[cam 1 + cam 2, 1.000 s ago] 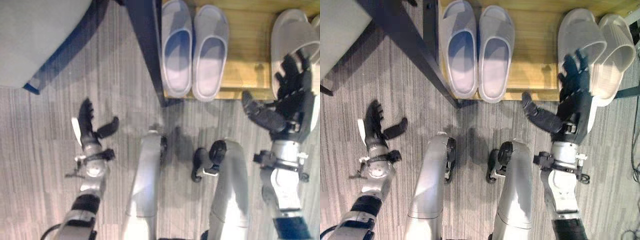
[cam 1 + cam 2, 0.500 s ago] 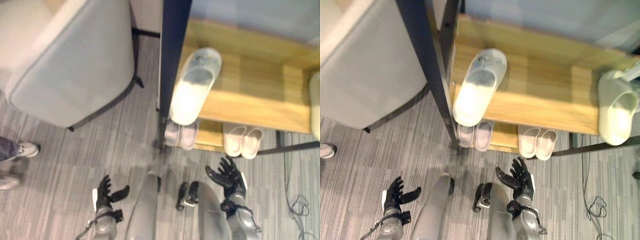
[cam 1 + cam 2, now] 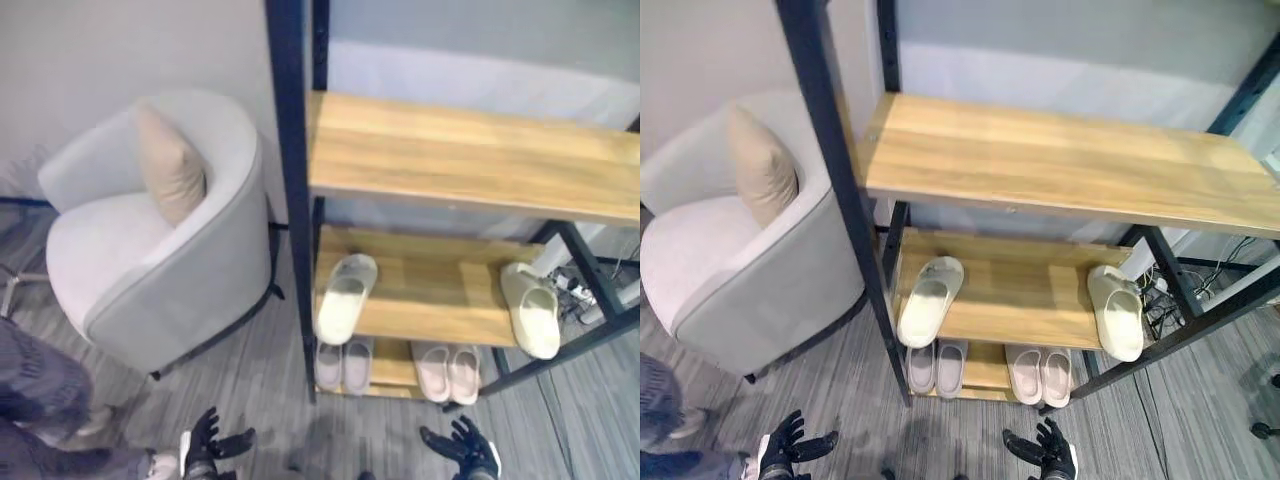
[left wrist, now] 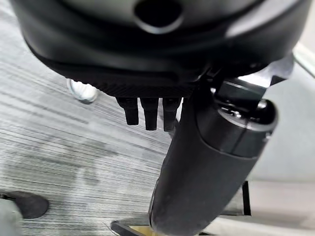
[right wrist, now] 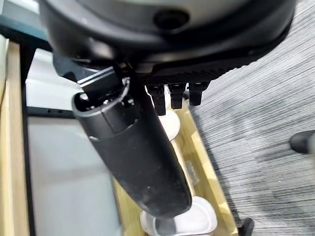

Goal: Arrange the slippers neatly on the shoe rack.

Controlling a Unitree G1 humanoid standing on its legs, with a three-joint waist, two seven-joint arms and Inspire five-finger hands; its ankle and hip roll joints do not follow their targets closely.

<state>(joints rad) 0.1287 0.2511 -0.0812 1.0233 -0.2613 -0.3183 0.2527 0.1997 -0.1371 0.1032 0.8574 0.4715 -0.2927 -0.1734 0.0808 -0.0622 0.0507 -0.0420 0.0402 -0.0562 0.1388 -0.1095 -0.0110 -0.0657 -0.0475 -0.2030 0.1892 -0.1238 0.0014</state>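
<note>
The shoe rack [image 3: 455, 155] has a black frame and three wooden shelves. On its middle shelf one cream slipper [image 3: 346, 297] lies at the left end, overhanging the front edge, and another cream slipper [image 3: 531, 308] at the right end. On the bottom shelf a pale lilac pair [image 3: 343, 365] and a pinkish pair [image 3: 448, 372] lie side by side. My left hand [image 3: 208, 445] and right hand [image 3: 463, 450] hover low over the floor in front of the rack, both open and holding nothing.
A grey armchair [image 3: 150, 260] with a beige cushion [image 3: 170, 165] stands left of the rack. A person's leg and shoe [image 3: 60, 440] are at the lower left. Cables and a power strip [image 3: 585, 290] lie on the floor at the rack's right.
The camera has risen and tilted up, so more of the rack now shows. My right hand, which was at the bottom shelf's right pair, is now off it and in front of the rack.
</note>
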